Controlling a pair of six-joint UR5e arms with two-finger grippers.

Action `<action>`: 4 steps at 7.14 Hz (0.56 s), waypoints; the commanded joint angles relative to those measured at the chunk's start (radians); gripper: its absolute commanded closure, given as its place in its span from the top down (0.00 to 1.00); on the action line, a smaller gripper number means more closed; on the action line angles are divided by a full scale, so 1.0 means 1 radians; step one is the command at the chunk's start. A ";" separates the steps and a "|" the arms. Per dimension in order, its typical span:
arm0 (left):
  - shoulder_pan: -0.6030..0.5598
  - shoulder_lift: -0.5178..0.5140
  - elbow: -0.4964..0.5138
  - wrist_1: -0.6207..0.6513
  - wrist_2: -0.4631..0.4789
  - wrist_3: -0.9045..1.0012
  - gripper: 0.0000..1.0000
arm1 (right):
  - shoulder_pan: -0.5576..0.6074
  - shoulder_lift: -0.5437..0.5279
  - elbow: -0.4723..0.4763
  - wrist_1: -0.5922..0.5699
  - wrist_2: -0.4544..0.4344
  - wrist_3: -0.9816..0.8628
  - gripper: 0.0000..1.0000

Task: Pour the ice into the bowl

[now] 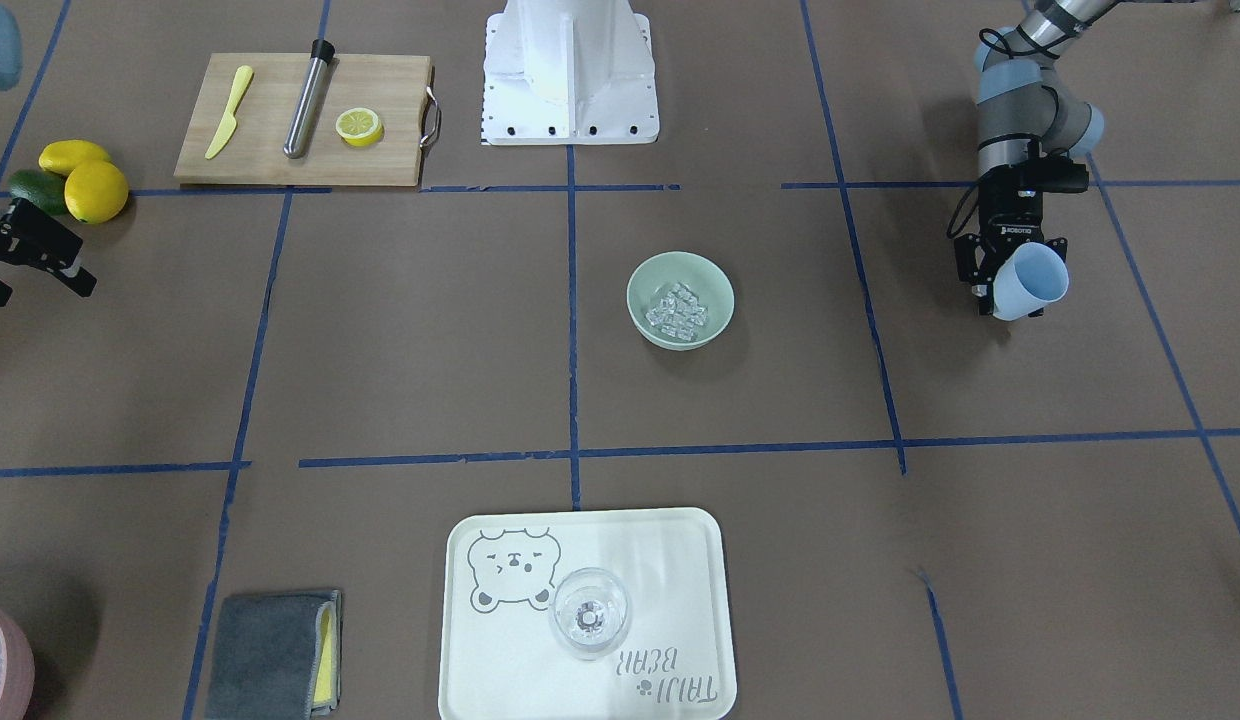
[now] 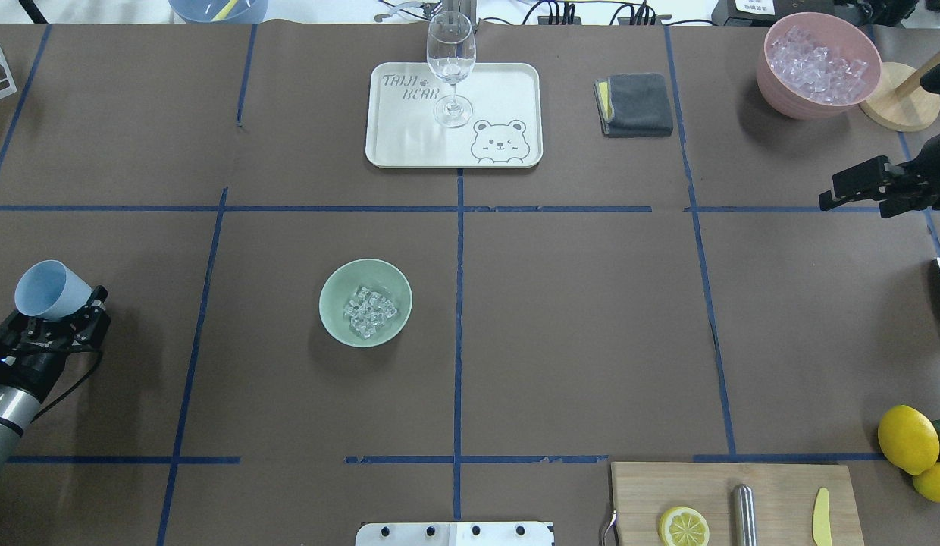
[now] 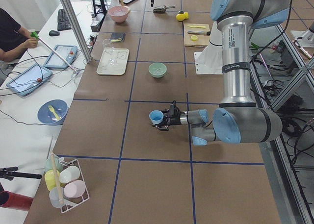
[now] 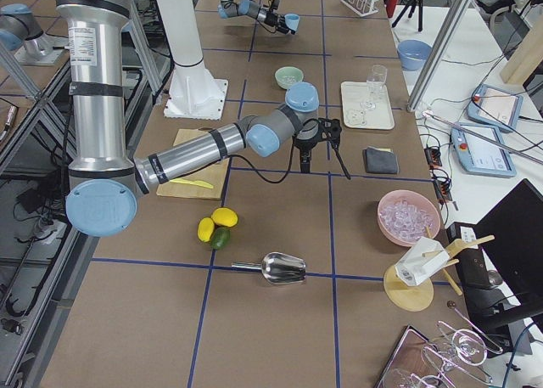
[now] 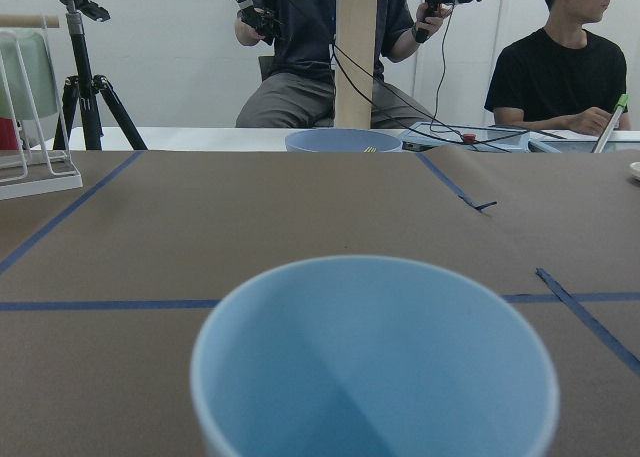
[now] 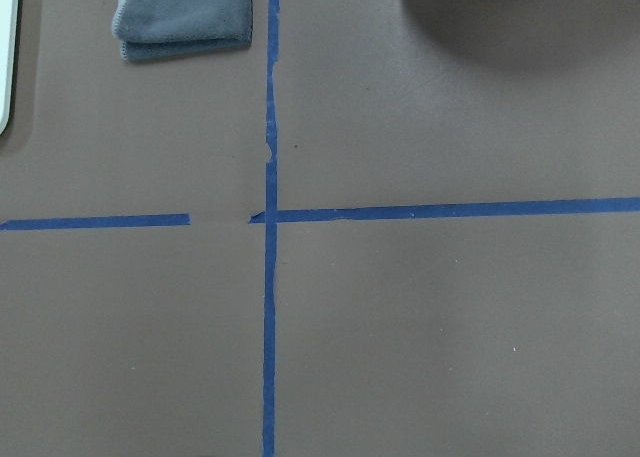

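Note:
The pale mint-green bowl (image 1: pixel 715 278) (image 2: pixel 333 294) stands near the table's middle, and the ice (image 1: pixel 680 306) (image 2: pixel 370 311) lies heaped inside it as small clear cubes. Well off to the robot's left, my left gripper (image 1: pixel 1015 275) (image 2: pixel 64 309) is shut on a light blue cup (image 1: pixel 1032 280) (image 2: pixel 47 290) (image 3: pixel 156 117), held above the table and tipped on its side. The left wrist view looks into the cup (image 5: pixel 375 357), which holds nothing. My right gripper (image 1: pixel 42 272) (image 2: pixel 834 193) (image 4: pixel 321 150) hangs open and holds nothing at the table's far right, away from the bowl.
A cream tray (image 2: pixel 394 144) carries a wine glass (image 2: pixel 450 68) at the far side. A grey cloth (image 2: pixel 635 104) and a pink container of ice (image 2: pixel 815 64) sit to its right. A cutting board (image 1: pixel 270 150) with a lemon half, plus whole lemons (image 1: pixel 90 185), lie near the robot's right.

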 commanded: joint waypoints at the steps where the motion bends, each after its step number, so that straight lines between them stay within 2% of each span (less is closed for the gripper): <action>1: -0.013 -0.007 0.016 0.010 -0.012 0.001 0.00 | -0.001 0.000 -0.001 0.000 0.000 0.000 1.00; 4: -0.039 -0.029 0.022 0.039 -0.053 -0.001 0.00 | 0.001 0.008 -0.001 -0.002 0.000 0.000 1.00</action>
